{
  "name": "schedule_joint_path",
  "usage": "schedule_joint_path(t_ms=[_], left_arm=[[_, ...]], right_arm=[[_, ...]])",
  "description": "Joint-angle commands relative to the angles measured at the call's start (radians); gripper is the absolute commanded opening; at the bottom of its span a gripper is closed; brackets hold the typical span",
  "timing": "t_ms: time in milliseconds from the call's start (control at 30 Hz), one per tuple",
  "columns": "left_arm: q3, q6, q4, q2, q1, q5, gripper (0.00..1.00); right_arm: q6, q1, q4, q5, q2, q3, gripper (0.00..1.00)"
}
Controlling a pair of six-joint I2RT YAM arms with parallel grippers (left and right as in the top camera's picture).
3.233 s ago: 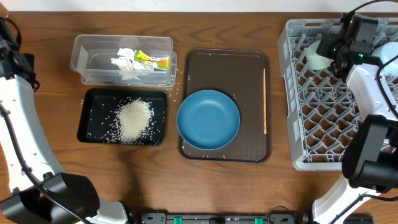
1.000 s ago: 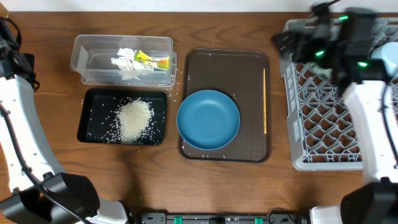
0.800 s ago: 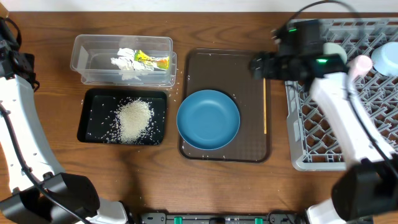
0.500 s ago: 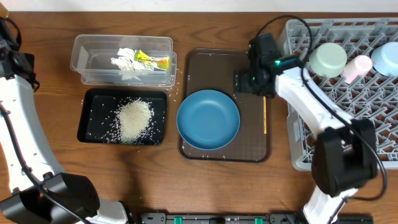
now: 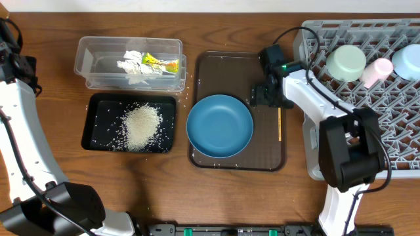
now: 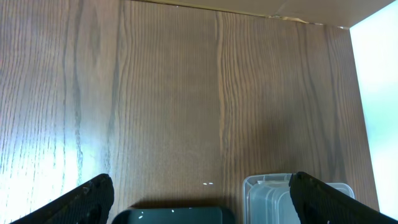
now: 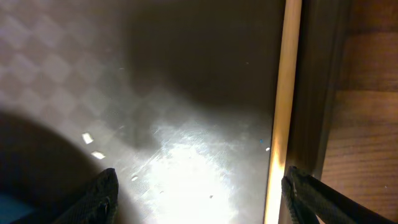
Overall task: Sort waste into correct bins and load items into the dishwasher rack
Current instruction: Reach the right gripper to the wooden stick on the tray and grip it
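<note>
My right gripper (image 5: 266, 96) hangs low over the brown tray (image 5: 230, 69), between the dark-blue dish (image 5: 220, 125) and the wooden chopsticks (image 5: 279, 128). In the right wrist view it (image 7: 199, 205) stands open, a chopstick (image 7: 283, 93) running just inside its right finger. The mint-green bowl (image 5: 346, 63), pink cup (image 5: 375, 72) and light-blue bowl (image 5: 407, 62) sit in the grey rack (image 5: 394, 131). Tissue (image 5: 131, 65) and the wrapper (image 5: 161, 63) lie in the clear tub (image 5: 98, 62); rice (image 5: 141, 126) lies in the black tray (image 5: 98, 131). My left gripper (image 6: 199, 208) is open and holds nothing.
A few stray rice grains (image 5: 186, 85) lie on the wood between the tub and the brown tray. The left wrist view shows bare table (image 6: 186, 93), with the black tray's edge (image 6: 174, 216) and the tub's corner (image 6: 267, 196) at the bottom.
The right arm swung left off the rack and came down over the brown tray beside the chopsticks. The bowls and cup in the rack now show. The left arm has not moved.
</note>
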Motion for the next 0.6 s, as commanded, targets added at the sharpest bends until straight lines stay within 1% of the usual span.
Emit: schedule_joint_path(t_ms=[0, 200, 233, 267, 367, 433, 467, 500, 567], left_arm=[[0.002, 0.009, -0.006, 0.001, 0.002, -0.009, 0.92], [0.002, 0.009, -0.006, 0.001, 0.002, -0.009, 0.92], [0.002, 0.009, -0.006, 0.001, 0.002, -0.009, 0.92], [0.002, 0.009, -0.006, 0.001, 0.002, -0.009, 0.92], [0.002, 0.009, -0.006, 0.001, 0.002, -0.009, 0.92], [0.002, 0.009, -0.006, 0.001, 0.002, -0.009, 0.92], [0.002, 0.009, -0.006, 0.001, 0.002, -0.009, 0.92], [0.002, 0.009, -0.006, 0.001, 0.002, -0.01, 0.92], [0.002, 0.009, -0.006, 0.001, 0.002, -0.009, 0.92]], right_arm=[[0.011, -0.011, -0.002, 0.035, 0.025, -0.003, 0.84], [-0.015, -0.011, -0.01, 0.035, 0.048, -0.003, 0.83], [-0.014, -0.011, -0.01, 0.035, 0.055, -0.003, 0.81], [-0.014, -0.01, -0.009, 0.031, 0.061, -0.003, 0.76], [-0.014, -0.004, -0.006, 0.024, 0.079, -0.003, 0.53], [-0.009, -0.001, -0.005, 0.024, 0.08, -0.003, 0.41], [-0.003, 0.001, -0.006, 0.023, 0.079, -0.003, 0.33], [-0.003, 0.002, -0.007, 0.011, 0.077, -0.003, 0.22], [-0.003, 0.002, -0.01, -0.014, 0.07, 0.002, 0.06]])
